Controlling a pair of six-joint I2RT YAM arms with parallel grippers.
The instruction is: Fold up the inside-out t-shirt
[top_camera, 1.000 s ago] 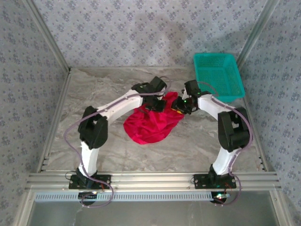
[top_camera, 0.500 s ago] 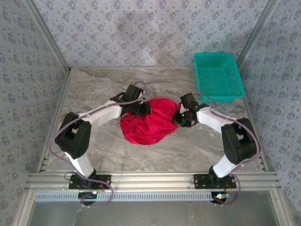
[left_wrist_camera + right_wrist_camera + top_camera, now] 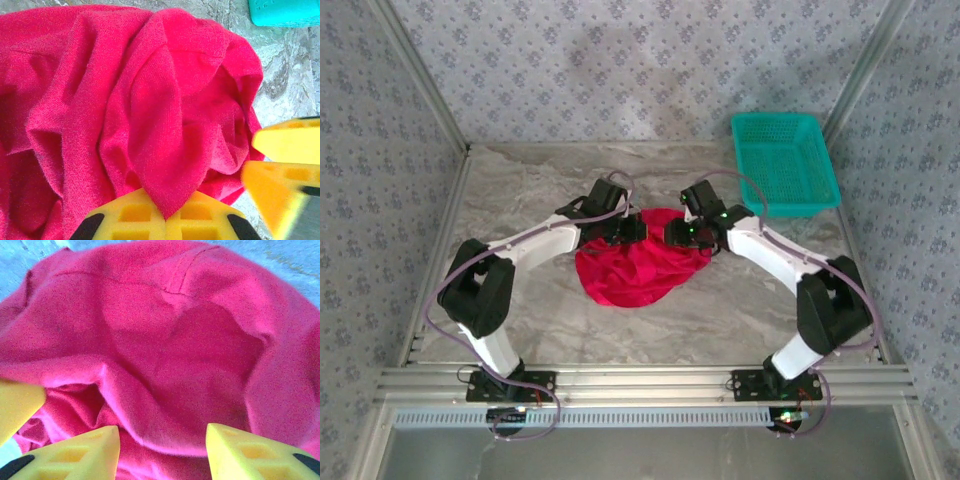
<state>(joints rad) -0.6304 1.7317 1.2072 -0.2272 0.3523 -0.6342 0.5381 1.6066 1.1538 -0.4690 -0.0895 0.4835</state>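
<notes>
The inside-out t-shirt (image 3: 638,270), a soft bright red knit with a fine fuzzy nap, lies bunched in a rounded, rumpled heap on the grey-veined marble bench (image 3: 520,200), between the two arms. From the left wrist view, the left arm's fingers (image 3: 131,218), yellow moulded plastic with a waffle-grid face, are pressed together on a pointed tongue of the cloth, with deep folds fanning up from it. The right arm's fingers (image 3: 85,452), of the same yellow plastic, stand wide apart astride a thick rolled ridge of fabric; a raised stitched seam (image 3: 176,284) crosses the cloth beyond. A teal plastic mesh basket (image 3: 785,160), rectangular, sits at the bench's far right corner, apart from the shirt.
</notes>
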